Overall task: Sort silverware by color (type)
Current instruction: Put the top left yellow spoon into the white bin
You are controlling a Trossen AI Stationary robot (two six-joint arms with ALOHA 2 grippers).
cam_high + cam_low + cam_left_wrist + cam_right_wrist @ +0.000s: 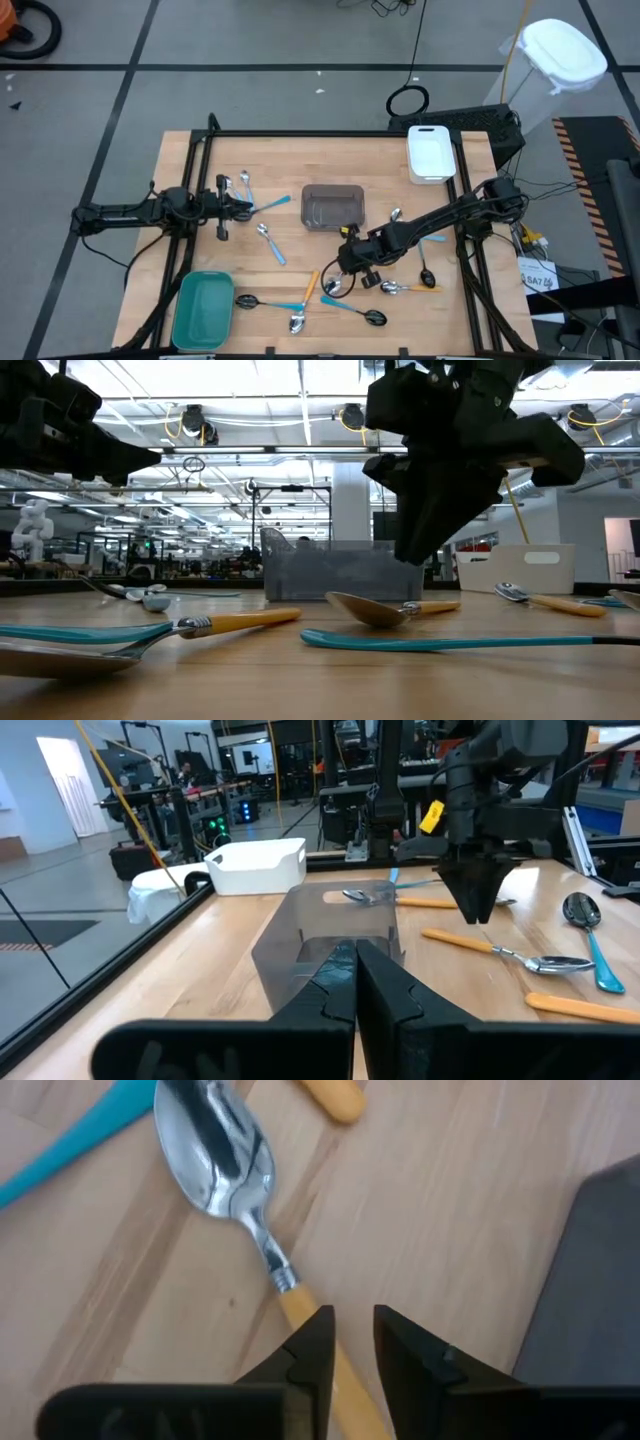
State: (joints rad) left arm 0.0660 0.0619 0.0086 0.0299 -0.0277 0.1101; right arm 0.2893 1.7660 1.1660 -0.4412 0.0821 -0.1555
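Orange-handled silver spoon (235, 1175) lies lower centre on the tabletop (290, 170); right end effector (350, 1342), fingers slightly spread, straddles its handle. Left end effector (355, 982) pressed together.

The spoons (330, 285) lie flat and spread out on the wood. Most sit at the lower middle of the high view, some touching or crossing. They have shiny silver or dark bowls and thin blue or orange handles. A few more (250, 195) lie at the middle left. One silver spoon with an orange handle (235, 1165) shows close up.
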